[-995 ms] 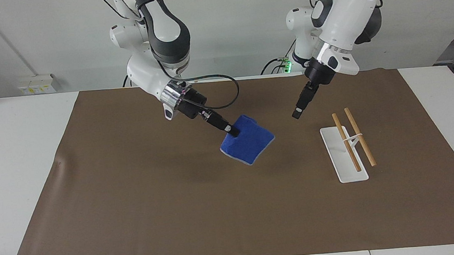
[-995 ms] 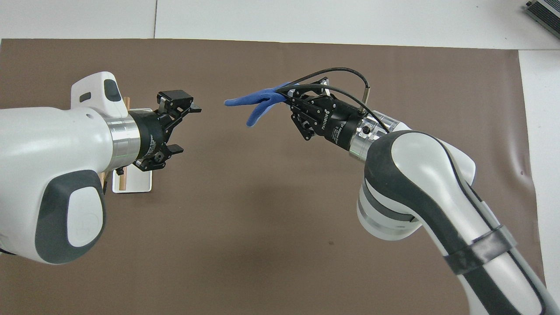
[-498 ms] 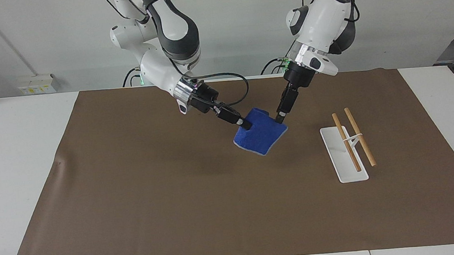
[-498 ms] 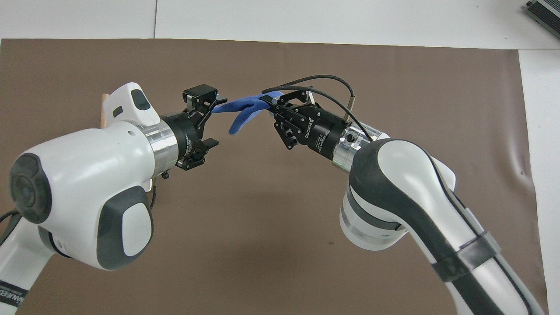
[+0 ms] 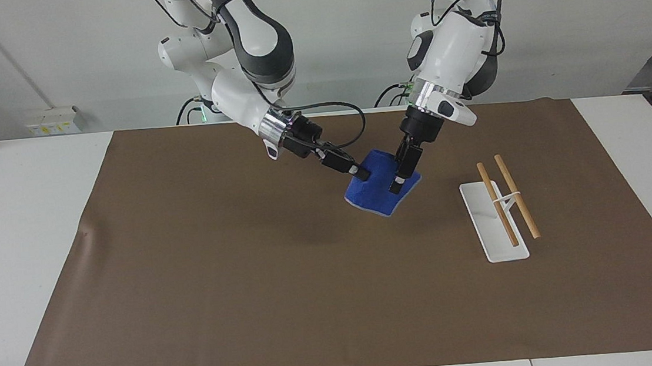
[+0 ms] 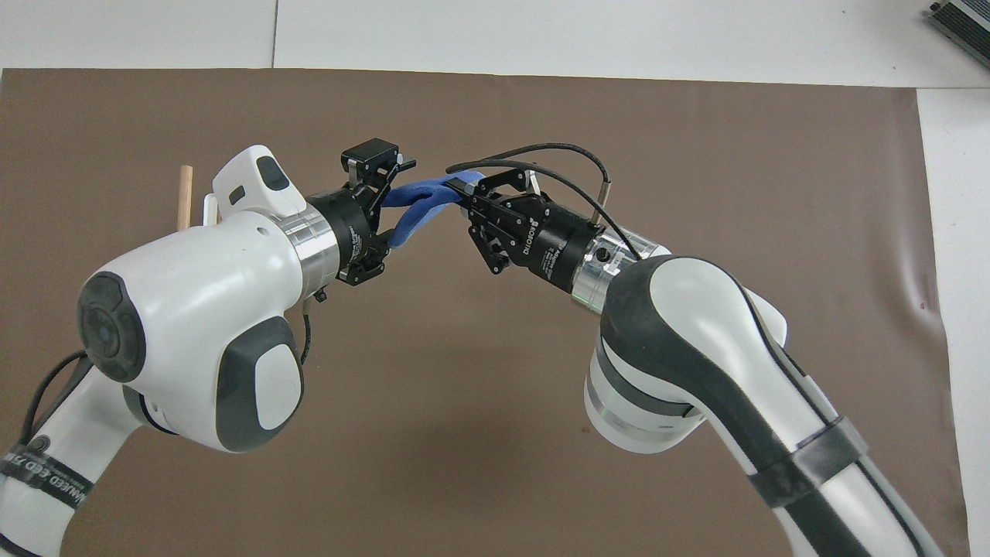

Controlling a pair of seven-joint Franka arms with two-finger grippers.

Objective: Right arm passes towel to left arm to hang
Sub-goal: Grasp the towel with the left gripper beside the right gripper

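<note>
Right tool [image 5: 362,174] clamped on blue towel [image 5: 378,192] held above the mat [image 5: 252,284], left tool [image 5: 398,184] at towel's other edge, fingers spread around it, rack [image 5: 497,215] beside.

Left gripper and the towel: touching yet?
Touching. In the overhead view the left gripper has its fingers on either side of the towel; the facing view shows its tip on the cloth.
</note>
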